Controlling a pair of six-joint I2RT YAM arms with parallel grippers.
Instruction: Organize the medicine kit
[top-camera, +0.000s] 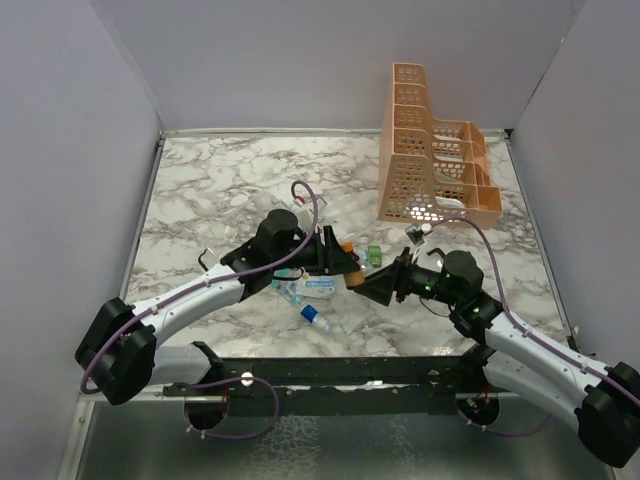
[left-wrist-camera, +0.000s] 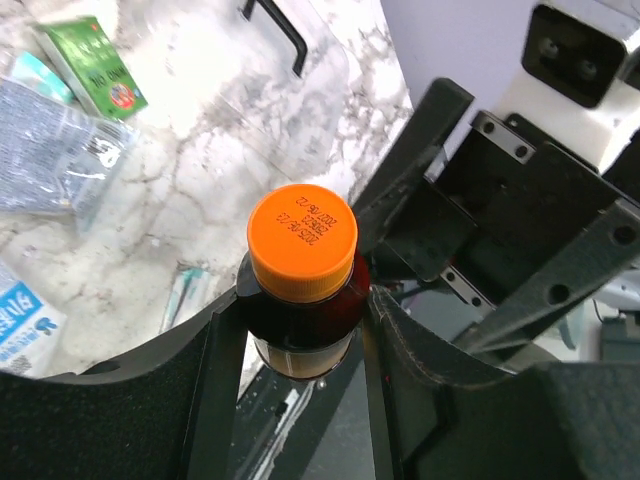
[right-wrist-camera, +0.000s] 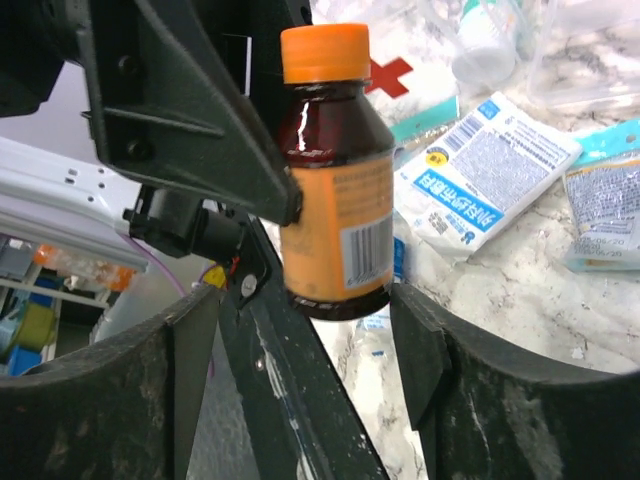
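Note:
An amber medicine bottle with an orange cap hangs above the marble table, between both arms. My left gripper is shut on its body just below the cap, both fingers pressed against the glass. My right gripper stands open around the bottle's base; its right finger is next to the base and its left finger is well apart. The medicine kit, a clear box with a black handle, lies on the table beyond the bottle in the left wrist view.
The tall orange rack stands at the back right. Loose items lie under the grippers: a green box, blue-and-white packets, a clear bag and a small blue-capped vial.

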